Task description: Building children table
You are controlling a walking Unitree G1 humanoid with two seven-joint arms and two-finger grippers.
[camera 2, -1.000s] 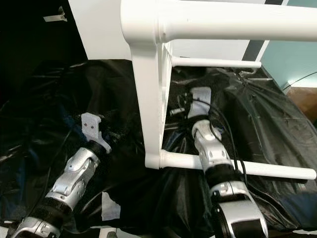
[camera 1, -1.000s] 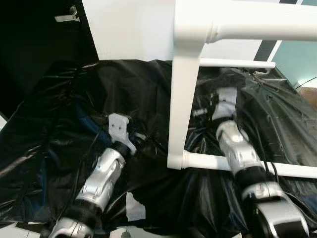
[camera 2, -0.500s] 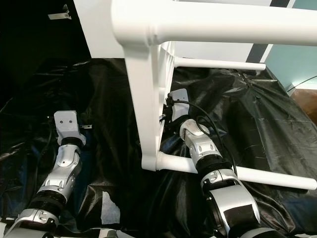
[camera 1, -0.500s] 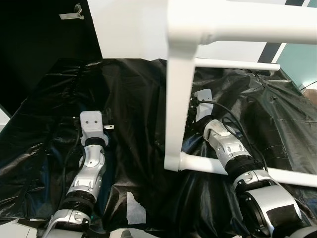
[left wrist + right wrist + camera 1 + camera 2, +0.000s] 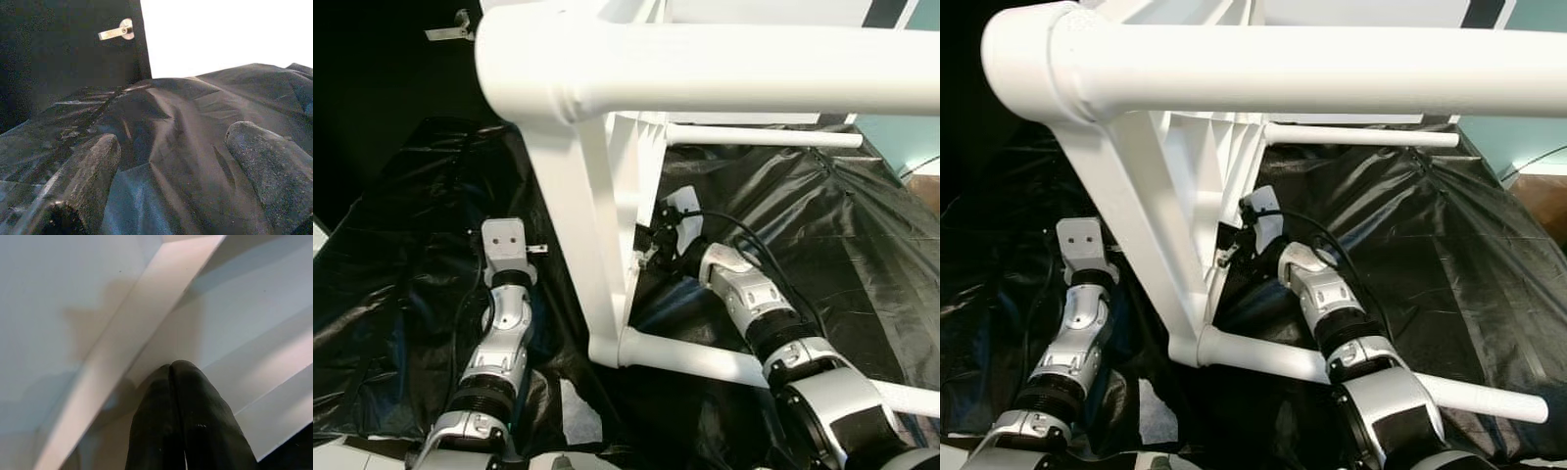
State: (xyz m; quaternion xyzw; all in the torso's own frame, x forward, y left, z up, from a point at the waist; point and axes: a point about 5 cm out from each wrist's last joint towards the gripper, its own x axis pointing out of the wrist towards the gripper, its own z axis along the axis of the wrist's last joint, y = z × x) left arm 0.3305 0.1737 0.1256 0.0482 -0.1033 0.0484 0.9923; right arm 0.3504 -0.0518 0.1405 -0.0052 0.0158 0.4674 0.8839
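The white children's table (image 5: pixel 587 245) stands tilted on a black plastic sheet (image 5: pixel 401 255), with a thick round rail (image 5: pixel 705 78) across the top of the head views and a lower rail (image 5: pixel 1263 357) near the floor. My right gripper (image 5: pixel 170 374) is shut with nothing between its fingers, and its tips press against the ribbed white underside of the table (image 5: pixel 1205 166). My left arm (image 5: pixel 504 294) lies to the left of the table leg. The left gripper (image 5: pixel 171 142) is open over the black sheet, holding nothing.
A dark door with a metal handle (image 5: pixel 116 32) stands behind the sheet at the left, next to a white wall (image 5: pixel 220 34). A white tape patch (image 5: pixel 578 416) lies on the sheet near my body. A teal wall (image 5: pixel 1538 88) stands at the right.
The table frame now sits nearer and further left in view. My right gripper has moved left up to the table's underside. My left arm swung left and straightened, then held still.
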